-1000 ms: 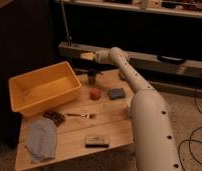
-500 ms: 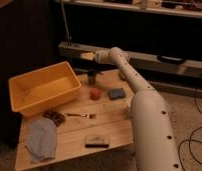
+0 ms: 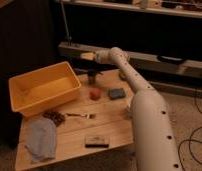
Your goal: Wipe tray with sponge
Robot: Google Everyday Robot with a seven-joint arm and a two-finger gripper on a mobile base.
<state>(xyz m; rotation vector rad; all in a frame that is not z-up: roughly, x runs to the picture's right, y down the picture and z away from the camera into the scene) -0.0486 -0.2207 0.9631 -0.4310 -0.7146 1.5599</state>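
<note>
Hovering claw [image 3: 92, 76] over wooden table [image 3: 114, 119]

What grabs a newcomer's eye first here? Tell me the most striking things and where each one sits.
The thick white robot arm fills the right foreground and bends back over the wooden table, its hand hanging at the table's far edge. The big yellow-orange tray sits just left of the hand, on the far left of the table. The small blue-grey sponge lies apart from both, right of centre, close beside the arm.
</note>
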